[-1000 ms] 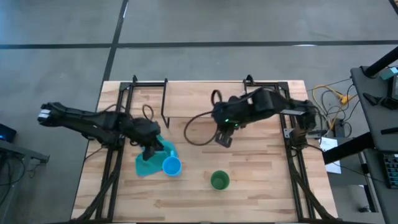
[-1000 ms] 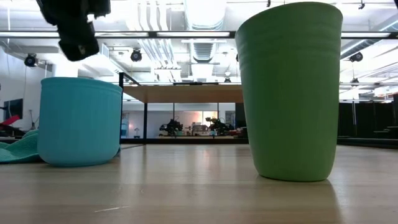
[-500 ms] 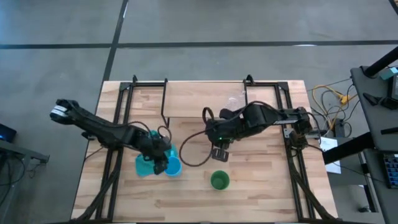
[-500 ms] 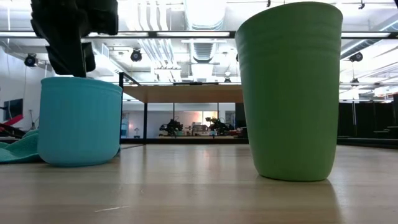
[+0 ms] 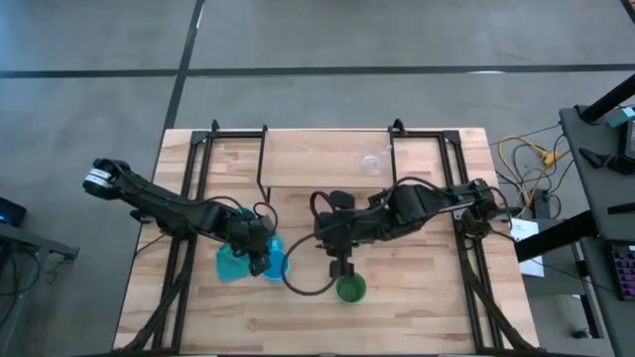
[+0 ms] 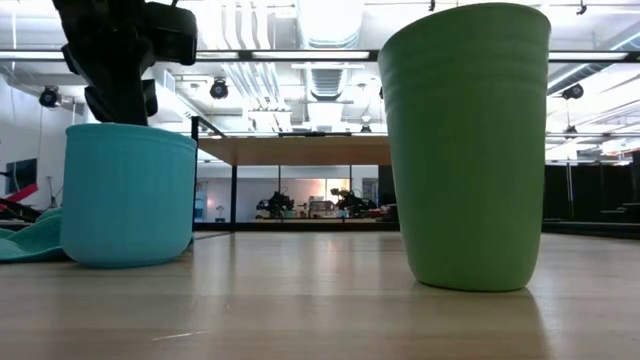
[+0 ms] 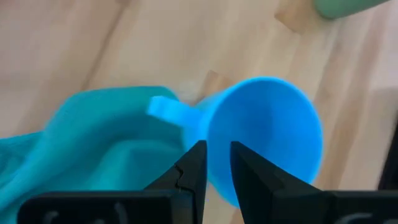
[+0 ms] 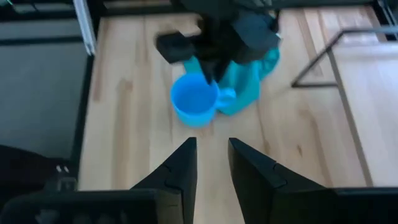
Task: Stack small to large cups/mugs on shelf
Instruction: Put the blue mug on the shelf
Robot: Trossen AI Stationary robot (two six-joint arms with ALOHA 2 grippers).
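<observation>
Overhead view of a wooden table. Left of centre, the left gripper (image 5: 260, 256) reaches down over the blue cup (image 5: 275, 265), which stands beside a teal cloth (image 5: 234, 262). Its fingers (image 7: 194, 167) straddle the cup's rim near the handle, slightly parted and seemingly not yet pinching. Just right of centre, the right gripper (image 5: 342, 269) hovers beside the green cup (image 5: 350, 290), fingers narrowly apart and empty. At upper right, the clear glass cup (image 5: 374, 163) sits on the shelf (image 5: 317, 159). Both plastic cups look light and stiff, best gripped by the rim wall; the glass looks fragile and slippery.
</observation>
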